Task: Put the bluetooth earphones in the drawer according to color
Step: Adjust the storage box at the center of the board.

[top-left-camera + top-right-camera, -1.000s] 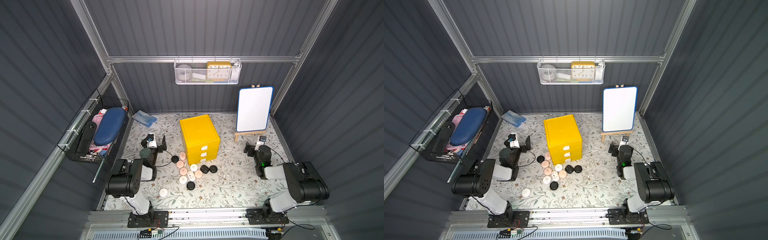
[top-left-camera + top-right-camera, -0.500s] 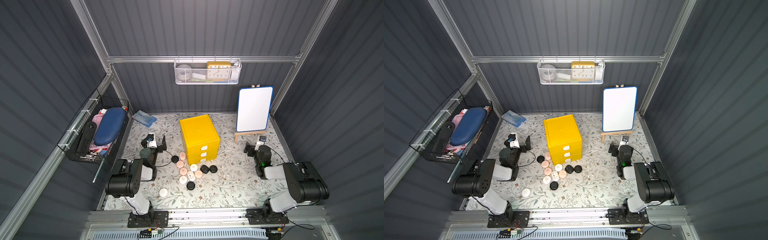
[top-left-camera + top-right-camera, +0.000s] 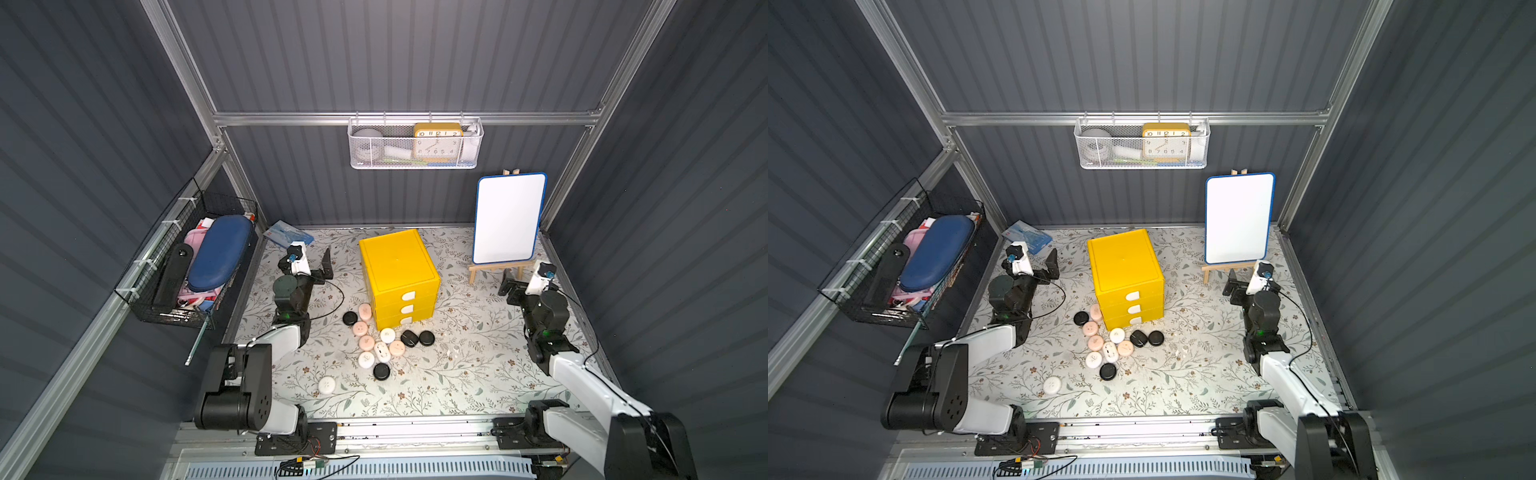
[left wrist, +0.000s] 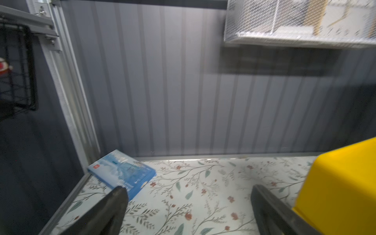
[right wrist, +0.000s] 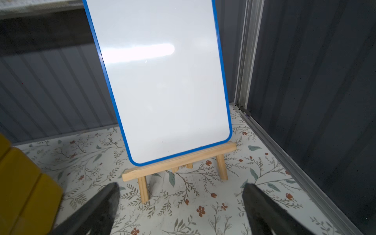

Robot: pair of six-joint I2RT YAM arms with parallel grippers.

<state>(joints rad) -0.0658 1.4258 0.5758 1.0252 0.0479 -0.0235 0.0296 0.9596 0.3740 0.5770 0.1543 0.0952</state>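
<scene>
Lone white case (image 3: 326,385): nearest the front rail, at 7 o'clock of the cabinet, well apart from the rest.
Earphone cluster (image 3: 381,351): black, pink and white cases mixed on the desk (image 3: 457,386), from 6 to 8 o'clock of the cabinet; several are touching, none is in a drawer.
Yellow drawer cabinet (image 3: 399,266): mid-desk, all three drawers closed, white tab handles (image 3: 408,296) facing the cluster.
Left fingers (image 4: 107,213): spread wide and empty, at 9 o'clock of the cabinet, near its side.
Right fingers (image 5: 97,213): spread wide and empty, at 3 o'clock, well apart from the cabinet, facing the whiteboard (image 5: 162,81).
Step in hand: probably none begun; a drawer has to open first.
Doing it well: hook one tab squarely and pull straight, since the light cabinet may slide; the other arm could brace it. The pink case (image 3: 365,311) just beside the front corner may foul the bottom drawer, so start higher. Take outlying cases first; smooth shells may slip.
Far corner: blue packet (image 3: 288,235) at 10 o'clock.
</scene>
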